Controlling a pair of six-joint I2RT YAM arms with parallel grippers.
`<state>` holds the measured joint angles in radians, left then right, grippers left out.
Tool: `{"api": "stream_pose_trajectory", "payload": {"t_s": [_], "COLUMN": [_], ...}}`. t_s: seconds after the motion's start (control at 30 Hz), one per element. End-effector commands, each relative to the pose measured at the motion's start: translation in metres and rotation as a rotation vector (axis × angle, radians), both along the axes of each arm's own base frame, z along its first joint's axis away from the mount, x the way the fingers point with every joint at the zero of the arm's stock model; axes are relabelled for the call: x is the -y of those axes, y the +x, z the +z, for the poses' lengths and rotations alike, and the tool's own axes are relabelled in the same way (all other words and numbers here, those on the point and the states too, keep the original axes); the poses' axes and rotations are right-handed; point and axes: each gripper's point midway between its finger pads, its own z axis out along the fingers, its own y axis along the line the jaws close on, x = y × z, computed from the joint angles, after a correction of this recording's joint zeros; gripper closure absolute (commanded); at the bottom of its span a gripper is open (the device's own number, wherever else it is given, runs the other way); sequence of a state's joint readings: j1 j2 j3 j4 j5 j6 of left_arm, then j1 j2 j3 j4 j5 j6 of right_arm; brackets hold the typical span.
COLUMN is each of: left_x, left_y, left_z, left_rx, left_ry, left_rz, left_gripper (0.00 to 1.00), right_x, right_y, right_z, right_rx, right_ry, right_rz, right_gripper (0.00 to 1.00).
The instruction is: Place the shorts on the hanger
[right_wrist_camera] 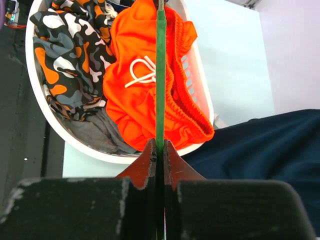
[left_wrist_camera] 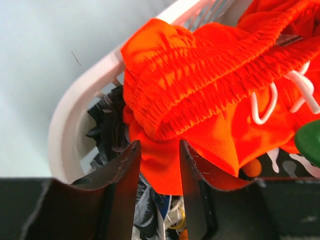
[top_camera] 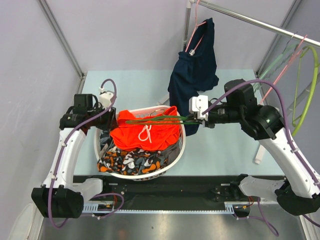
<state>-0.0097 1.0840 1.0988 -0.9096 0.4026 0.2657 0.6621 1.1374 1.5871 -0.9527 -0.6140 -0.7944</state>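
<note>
The bright orange-red shorts [top_camera: 145, 132] with a white drawstring lie on top of the clothes in a white laundry basket [top_camera: 182, 145]. My left gripper [top_camera: 114, 119] is at their left corner. In the left wrist view it [left_wrist_camera: 160, 150] is part open around a bunched fold of the shorts [left_wrist_camera: 210, 90]. My right gripper [top_camera: 194, 120] is shut on one end of the dark green hanger [top_camera: 155, 120] and holds it level over the shorts, reaching left across the basket. In the right wrist view the gripper [right_wrist_camera: 160, 146] pinches the hanger [right_wrist_camera: 160, 75] above the shorts [right_wrist_camera: 130, 100]. The hanger's hook is hidden.
An orange-black-white patterned cloth [top_camera: 130, 161] fills the basket's near side and shows in the right wrist view [right_wrist_camera: 65, 50]. A navy garment [top_camera: 197, 65] hangs on a pink hanger from the metal rail [top_camera: 250, 20] at the back. Lime-green hangers [top_camera: 310, 85] hang at far right.
</note>
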Motion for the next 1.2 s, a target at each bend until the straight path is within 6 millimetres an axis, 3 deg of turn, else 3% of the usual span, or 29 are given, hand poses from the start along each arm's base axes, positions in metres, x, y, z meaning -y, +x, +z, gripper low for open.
{"api": "stream_pose_trajectory", "payload": {"t_s": [0.0,0.17,0.43,0.77,1.17], "left_x": [-0.006,-0.007,-0.005,0.005,0.007], "left_y": [0.026,0.045,0.047,0.042,0.035], "left_z": [0.011,0.014,0.003,0.036,0.061], "left_rx": [0.118,0.137,0.116,0.157,0.169], "left_ry": [0.039,0.054,0.084,0.071,0.049], "left_rz": [-0.009,-0.020,-0.053,-0.073,-0.051], "left_gripper": [0.59,0.57,0.59,0.99,1.00], "right_x": [0.000,-0.005,-0.015,-0.043,-0.062], "right_y": [0.001,0.001,0.005,0.025,0.045], "right_z": [0.028,0.028,0.023,0.015,-0.006], "right_rx": [0.143,0.167,0.205,0.280,0.281], "right_ry": [0.032,0.028,0.006,-0.018,-0.055], "right_rz": [0.012,0.021,0.044,0.018,-0.052], "right_gripper": [1.00,1.00,1.00,1.00,1.00]}}
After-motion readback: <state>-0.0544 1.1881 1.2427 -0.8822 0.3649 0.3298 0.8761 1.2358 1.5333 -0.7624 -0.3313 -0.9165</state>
